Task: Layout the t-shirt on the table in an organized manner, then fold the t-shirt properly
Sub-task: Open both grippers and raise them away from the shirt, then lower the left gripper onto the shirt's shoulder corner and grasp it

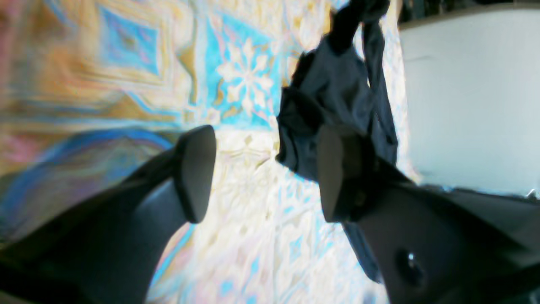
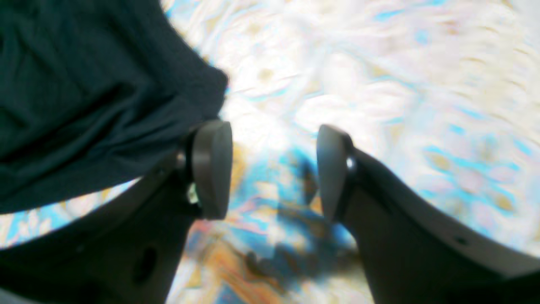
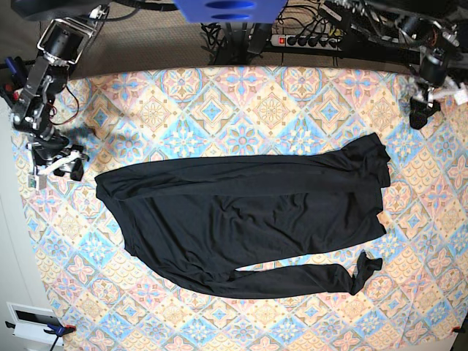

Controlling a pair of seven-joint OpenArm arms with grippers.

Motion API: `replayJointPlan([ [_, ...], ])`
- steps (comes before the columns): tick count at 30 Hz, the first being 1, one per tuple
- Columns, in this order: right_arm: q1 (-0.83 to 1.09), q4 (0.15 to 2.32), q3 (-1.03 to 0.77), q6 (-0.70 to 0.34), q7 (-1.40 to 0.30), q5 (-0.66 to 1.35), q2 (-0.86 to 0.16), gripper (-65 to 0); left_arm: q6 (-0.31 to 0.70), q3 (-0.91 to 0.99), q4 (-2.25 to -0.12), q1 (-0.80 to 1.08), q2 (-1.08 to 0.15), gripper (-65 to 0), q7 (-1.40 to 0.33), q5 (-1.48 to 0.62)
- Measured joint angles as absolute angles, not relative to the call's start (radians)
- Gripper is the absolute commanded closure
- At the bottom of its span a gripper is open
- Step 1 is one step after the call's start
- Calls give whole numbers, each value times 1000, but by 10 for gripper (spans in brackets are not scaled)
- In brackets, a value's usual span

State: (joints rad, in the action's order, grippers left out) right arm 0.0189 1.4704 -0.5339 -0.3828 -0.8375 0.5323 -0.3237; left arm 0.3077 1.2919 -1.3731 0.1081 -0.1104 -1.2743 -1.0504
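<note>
While spread wide, table (image 3: 270,102): patterned cloth carries everything.
Shirt (image 3: 241,219): lies mid-table, roughly flat; one sleeve trails along the near edge, cuff bunched.
Left gripper (image 1: 265,173): jaws apart, holding nothing.
Right gripper (image 2: 274,169): jaws apart, empty, beside the shirt's edge.
Risk: thin fabric may slip or double-pinch, wrinkling the layout.

We see our left hand (image 1: 265,173) as two matte black fingers ending in flat, rounded dark grey pads (image 1: 196,173), with a small round hole in the right finger's shell. Our right hand (image 2: 274,171) looks alike, a bright screw head beside each pad. From the base view, both arms are black with silver metal brackets and loose cables.
</note>
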Motion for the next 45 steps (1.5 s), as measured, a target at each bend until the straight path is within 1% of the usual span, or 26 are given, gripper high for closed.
replayJointPlan([
  [3,22,1470,-519,-382,-839,532,-318,-307,274,1294,-1307,37,-102,-373,-1274,-994],
  [10,22,1470,-517,-378,-838,532,-323,-307,269,1299,-1301,-56,-102,-373,-1266,-874],
  [11,22,1470,-517,-379,-838,532,-323,-307,261,1303,-1301,-66,-103,-373,-1264,-862],
  [14,22,1470,-517,-377,-838,531,-322,-307,195,1301,-1301,-103,-102,-373,-1261,-831],
  [18,22,1470,-517,-378,-838,532,-322,-307,175,1283,-1301,-144,-103,-373,-1259,-795],
  [21,22,1470,-517,-378,-838,531,-322,-307,175,1219,-1301,-152,-99,-373,-1257,-787],
  [29,20,1470,-517,-377,-838,531,-322,-307,170,1068,-1301,-163,-35,-377,-1217,-788],
  [31,20,1470,-517,-378,-838,532,-321,-307,130,1060,-1301,-163,-28,-377,-1212,-788],
  [34,20,1470,-517,-378,-838,531,-321,-307,97,1058,-1301,-163,-30,-378,-1212,-788],
  [41,20,1470,-517,-377,-838,531,-321,-307,97,1058,-1301,-150,-36,-378,-1212,-797],
  [45,19,1470,-517,-378,-837,532,-322,-307,97,1061,-1301,-127,-65,-378,-1227,-814],
])
